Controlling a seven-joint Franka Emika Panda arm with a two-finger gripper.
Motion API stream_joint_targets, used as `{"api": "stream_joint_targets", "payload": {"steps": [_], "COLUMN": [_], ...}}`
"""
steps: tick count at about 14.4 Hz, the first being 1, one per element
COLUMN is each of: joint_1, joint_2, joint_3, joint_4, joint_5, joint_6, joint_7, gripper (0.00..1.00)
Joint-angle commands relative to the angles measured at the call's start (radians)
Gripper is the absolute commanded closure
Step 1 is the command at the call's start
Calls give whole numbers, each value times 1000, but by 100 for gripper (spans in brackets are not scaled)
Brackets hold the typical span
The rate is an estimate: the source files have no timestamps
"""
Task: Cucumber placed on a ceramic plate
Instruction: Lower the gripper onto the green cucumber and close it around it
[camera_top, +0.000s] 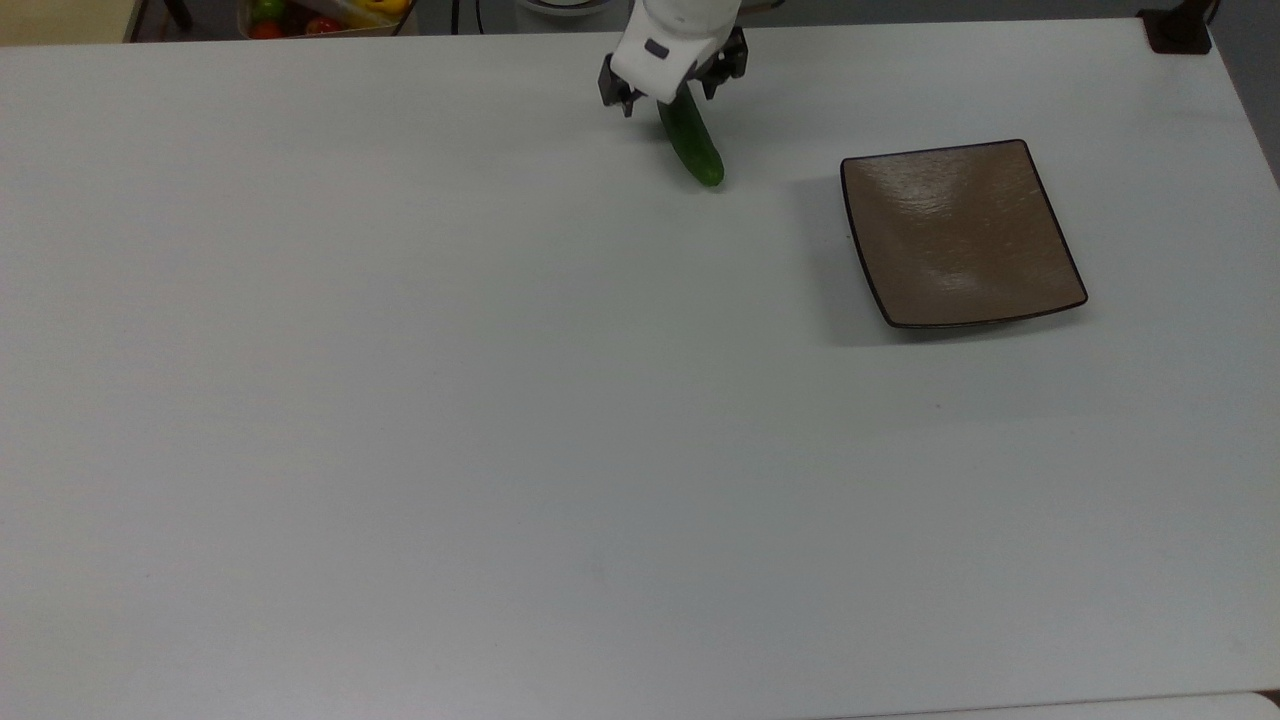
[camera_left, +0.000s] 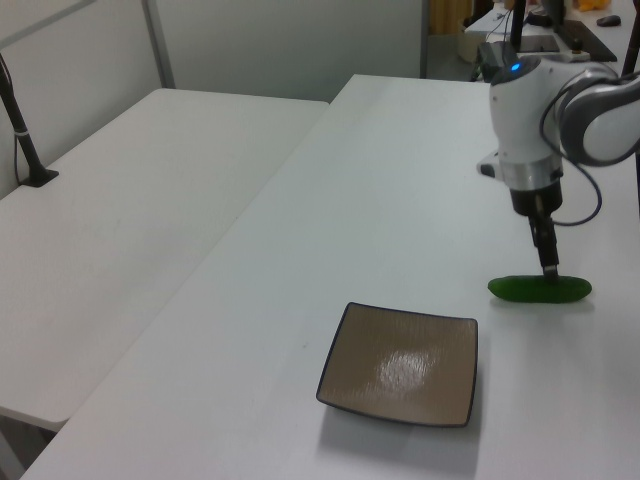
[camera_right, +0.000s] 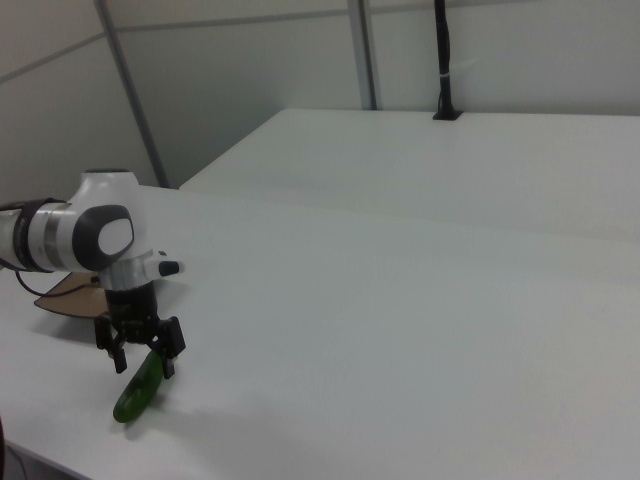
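Observation:
The dark green cucumber (camera_top: 697, 152) lies on the white table (camera_top: 500, 400), near the far edge in the top view, and well left of the square brown ceramic plate (camera_top: 960, 235). My gripper (camera_top: 668, 98) is open, lowered over the cucumber's far end with a finger on either side. In the left view the gripper (camera_left: 548, 268) reaches down onto the cucumber (camera_left: 540, 289), with the plate (camera_left: 400, 365) nearer the camera. In the right view the gripper (camera_right: 143, 362) straddles the cucumber (camera_right: 136, 393), and an edge of the plate (camera_right: 65, 297) shows behind the arm.
A box of colourful fruit (camera_top: 315, 15) sits beyond the table's far edge at the top view's upper left. A black clamp base (camera_top: 1180, 30) stands on the far right corner. A second white table (camera_left: 120, 220) adjoins in the left view.

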Motion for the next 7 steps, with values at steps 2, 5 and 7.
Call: {"api": "stream_joint_targets", "payload": {"steps": [2,5,7], "joint_1": [28,32,31], "joint_2": [80,102,102], "joint_3": [-5,-5,0], "joint_4": [-2,-2,0], "joint_5": [1,-41,-55], "joint_6": [92,102,102], "joint_7": [-12,27,56], "gripper": [0,25,81]}}
